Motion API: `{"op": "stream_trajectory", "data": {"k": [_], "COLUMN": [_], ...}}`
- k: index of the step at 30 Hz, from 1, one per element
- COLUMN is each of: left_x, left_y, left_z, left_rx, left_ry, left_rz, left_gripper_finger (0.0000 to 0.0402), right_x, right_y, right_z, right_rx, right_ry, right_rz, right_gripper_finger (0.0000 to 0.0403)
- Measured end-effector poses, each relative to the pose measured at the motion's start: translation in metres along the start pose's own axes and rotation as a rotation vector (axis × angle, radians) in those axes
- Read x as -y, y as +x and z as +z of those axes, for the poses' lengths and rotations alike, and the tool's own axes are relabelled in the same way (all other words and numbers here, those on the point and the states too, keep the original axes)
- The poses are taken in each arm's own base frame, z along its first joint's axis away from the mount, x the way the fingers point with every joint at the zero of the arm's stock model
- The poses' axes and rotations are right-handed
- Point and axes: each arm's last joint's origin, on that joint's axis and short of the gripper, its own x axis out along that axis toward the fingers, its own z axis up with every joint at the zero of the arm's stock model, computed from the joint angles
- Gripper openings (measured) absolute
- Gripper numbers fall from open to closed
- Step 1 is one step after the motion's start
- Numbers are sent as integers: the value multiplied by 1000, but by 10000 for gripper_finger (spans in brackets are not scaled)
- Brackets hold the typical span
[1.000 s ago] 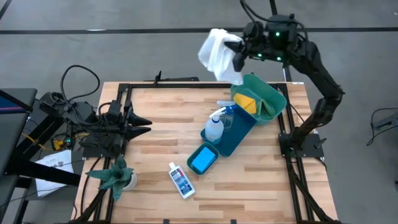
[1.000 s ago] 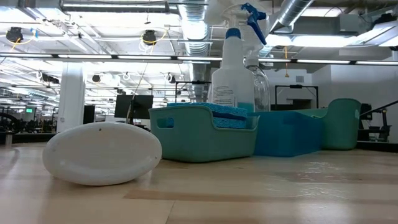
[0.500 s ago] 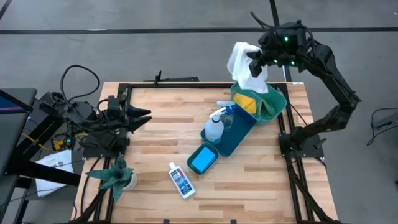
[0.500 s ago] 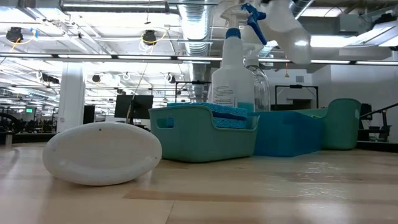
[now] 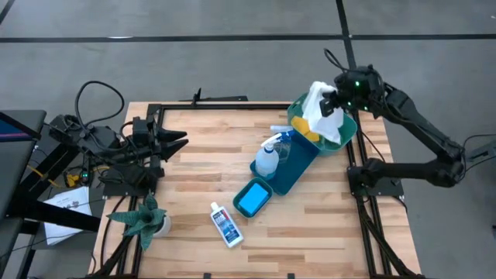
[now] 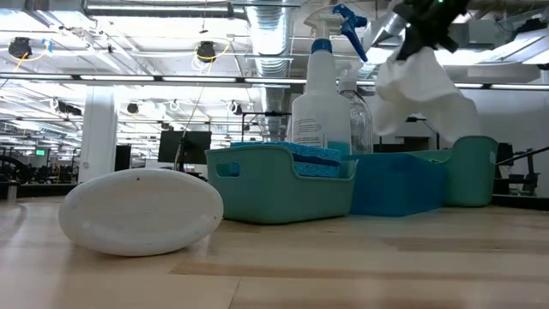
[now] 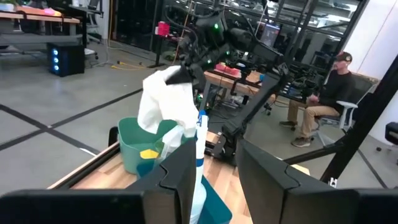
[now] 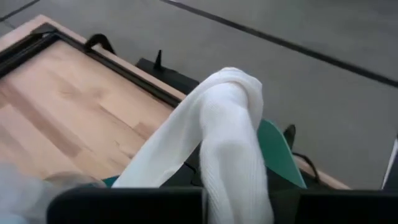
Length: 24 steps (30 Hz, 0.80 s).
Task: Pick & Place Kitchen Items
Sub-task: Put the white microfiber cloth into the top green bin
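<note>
The fingers of the right gripper [image 5: 332,102] are pinched tight on the top of the white cloth [image 5: 319,116], which hangs down in loose folds right over the green bin [image 5: 346,129] at about one o'clock on the table [image 5: 201,155]. Its lower end reaches into the bin beside the yellow oblong pad [image 5: 309,131] lying inside. In the low view the cloth [image 6: 420,90] dangles above the bin's rim.

Moving out from there, the blue tray [image 5: 301,164] runs from the bin towards the middle of the table, with the white blue-triggered spray bottle [image 5: 267,159] and the clear plastic bottle [image 5: 284,144] standing in it. A small teal basket [image 5: 252,199] holding a blue sponge sits at five o'clock, and the small blue-labelled white bottle [image 5: 225,224] lies flat near six.

The left gripper [image 5: 177,145] waits at nine o'clock, its fingers [image 7: 264,165] a little apart and holding nothing. The green spiky plant [image 5: 143,217] stands at seven o'clock.
</note>
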Motion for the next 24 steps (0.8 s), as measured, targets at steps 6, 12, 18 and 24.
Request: {"op": "stream_trajectory", "data": {"k": [6,12,18,24], "left_x": [0,0,1,3], "left_y": [0,0,1,4], "left_z": [2,2,1,-1], "left_rx": [17,21,18,10], "left_ry": [-14,-18,-28,-33], "left_rz": [18,22,22,24], "left_gripper_finger": [111,110,110,110], "right_x": [7,7,7,5], "right_y": [7,20,39,58], "right_z": [-20,-19,-21,-22], "right_rx": [-21,-53,-132,-201], "right_ry": [-61,-172,-212,-266], "right_rz": [-113,-166,-180,-177], "right_gripper_finger": [9,9,9,9]}}
